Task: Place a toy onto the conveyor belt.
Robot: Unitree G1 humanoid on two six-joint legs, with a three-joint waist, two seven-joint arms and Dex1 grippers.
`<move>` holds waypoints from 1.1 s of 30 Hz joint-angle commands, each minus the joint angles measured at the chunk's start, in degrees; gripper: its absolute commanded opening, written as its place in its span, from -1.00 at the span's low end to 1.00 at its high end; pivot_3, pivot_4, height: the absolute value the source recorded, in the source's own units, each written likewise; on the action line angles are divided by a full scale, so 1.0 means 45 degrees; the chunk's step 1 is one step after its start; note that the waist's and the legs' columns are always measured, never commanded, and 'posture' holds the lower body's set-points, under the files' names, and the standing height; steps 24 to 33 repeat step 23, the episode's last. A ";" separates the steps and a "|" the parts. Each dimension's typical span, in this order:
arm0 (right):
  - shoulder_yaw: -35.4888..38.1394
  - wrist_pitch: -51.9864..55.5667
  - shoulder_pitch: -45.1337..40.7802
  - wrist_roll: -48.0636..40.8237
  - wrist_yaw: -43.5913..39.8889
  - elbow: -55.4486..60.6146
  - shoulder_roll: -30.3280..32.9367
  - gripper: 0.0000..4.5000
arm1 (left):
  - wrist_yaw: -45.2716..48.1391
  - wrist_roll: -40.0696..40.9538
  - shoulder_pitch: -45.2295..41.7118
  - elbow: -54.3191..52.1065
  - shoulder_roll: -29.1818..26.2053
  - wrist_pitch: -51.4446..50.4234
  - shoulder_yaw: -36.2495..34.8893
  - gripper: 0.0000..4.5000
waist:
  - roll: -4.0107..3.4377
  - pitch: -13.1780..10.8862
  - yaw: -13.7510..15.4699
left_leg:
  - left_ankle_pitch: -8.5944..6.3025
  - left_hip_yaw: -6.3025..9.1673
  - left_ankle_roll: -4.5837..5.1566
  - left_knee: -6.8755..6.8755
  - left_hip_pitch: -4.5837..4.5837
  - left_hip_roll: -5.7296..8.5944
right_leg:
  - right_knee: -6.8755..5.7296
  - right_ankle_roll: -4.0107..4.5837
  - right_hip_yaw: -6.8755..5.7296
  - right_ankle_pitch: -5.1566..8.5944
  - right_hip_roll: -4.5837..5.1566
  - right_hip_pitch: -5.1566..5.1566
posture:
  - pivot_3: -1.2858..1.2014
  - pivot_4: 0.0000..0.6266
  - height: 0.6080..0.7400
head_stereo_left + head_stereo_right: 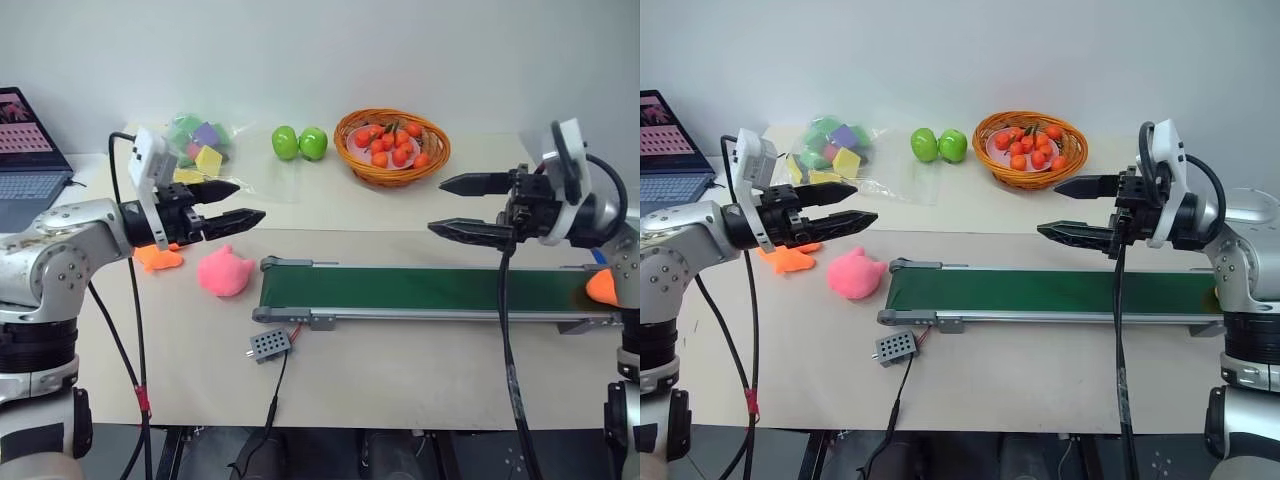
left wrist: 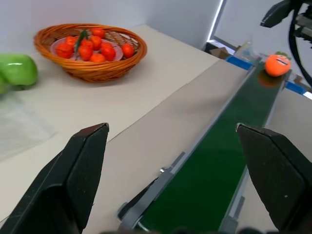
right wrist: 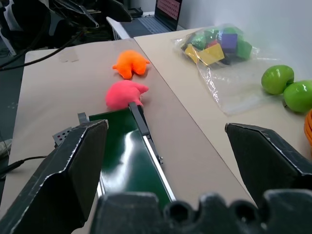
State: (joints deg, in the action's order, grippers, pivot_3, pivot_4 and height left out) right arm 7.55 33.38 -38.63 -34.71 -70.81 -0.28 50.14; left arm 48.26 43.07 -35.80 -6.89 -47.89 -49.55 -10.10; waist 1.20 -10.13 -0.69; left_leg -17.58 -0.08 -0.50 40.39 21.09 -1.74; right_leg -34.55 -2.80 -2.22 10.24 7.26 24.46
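Note:
The toy [image 2: 277, 65], a small rounded orange plush with a marked face, lies on the far right end of the conveyor belt [image 1: 420, 288]; in the left eye view the toy [image 1: 603, 287] peeks out beside my right arm. The long dark-green belt in its grey frame runs across the table's middle. My left gripper [image 1: 250, 200] hovers open and empty above the table, just left of the belt's left end. My right gripper [image 1: 436, 206] hangs open and empty above the belt's right half, pointing left.
A pink plush [image 1: 225, 271] and an orange lobed plush [image 1: 158, 258] lie left of the belt. Behind stand a bag of coloured blocks [image 1: 198, 145], two green apples [image 1: 299, 143] and a wicker basket of small red-orange fruit [image 1: 392, 146]. A laptop [image 1: 28, 160] sits far left; a small grey box [image 1: 271, 345] lies on its cable by the belt.

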 commanded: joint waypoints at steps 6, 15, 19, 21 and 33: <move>0.0224 0.0773 0.0230 -0.0637 0.0323 0.1453 -0.0093 1.00 | -0.0028 -0.0216 -0.0091 -0.0070 0.0039 0.0321 -0.0323 0.99 | 0.0000 0.0000 0.0003 | 0.0000 0.0000 0.0000 0.0000 0.0003 0.0001 | 0.0004 0.0000 -0.0001 0.0000 0.0000 0.0000 | 0.03 -0.52 0.97; 0.0327 0.0836 0.0322 -0.0696 0.0401 0.1516 0.0017 1.00 | -0.0631 -0.0238 -0.0041 -0.0640 0.0460 0.0143 -0.0295 0.99 | 0.0000 0.0000 0.0005 | -0.0001 0.0002 0.0001 0.0001 0.0003 0.0001 | 0.0005 0.0000 -0.0001 0.0000 0.0000 -0.0001 | 0.03 -0.52 0.97; 0.0360 0.0722 0.0385 -0.0627 0.0394 0.1443 0.0056 1.00 | -0.0425 -0.0463 0.0081 -0.0725 0.0348 0.0329 -0.0034 0.99 | 0.0000 0.0000 0.0005 | -0.0001 0.0002 0.0001 0.0001 0.0002 0.0000 | 0.0001 0.0000 -0.0001 0.0000 0.0000 -0.0001 | 0.03 -0.52 0.97; 0.0370 0.0655 0.0427 -0.0572 0.0375 0.1385 0.0085 1.00 | -0.0208 -0.0525 0.0071 -0.0657 0.0341 0.0444 0.0041 0.99 | 0.0000 0.0000 0.0005 | -0.0001 0.0002 0.0001 0.0001 0.0001 0.0001 | 0.0002 0.0000 0.0000 0.0000 0.0000 -0.0001 | 0.03 -0.52 0.97; 0.0386 0.0646 0.0454 -0.0571 0.0361 0.1375 0.0099 1.00 | 0.0193 -0.0560 0.0035 -0.0590 0.0195 0.0384 0.0149 0.99 | 0.0000 0.0000 0.0004 | -0.0001 0.0002 0.0001 0.0001 0.0003 0.0001 | 0.0003 0.0000 -0.0001 0.0000 0.0000 -0.0001 | 0.03 -0.52 0.97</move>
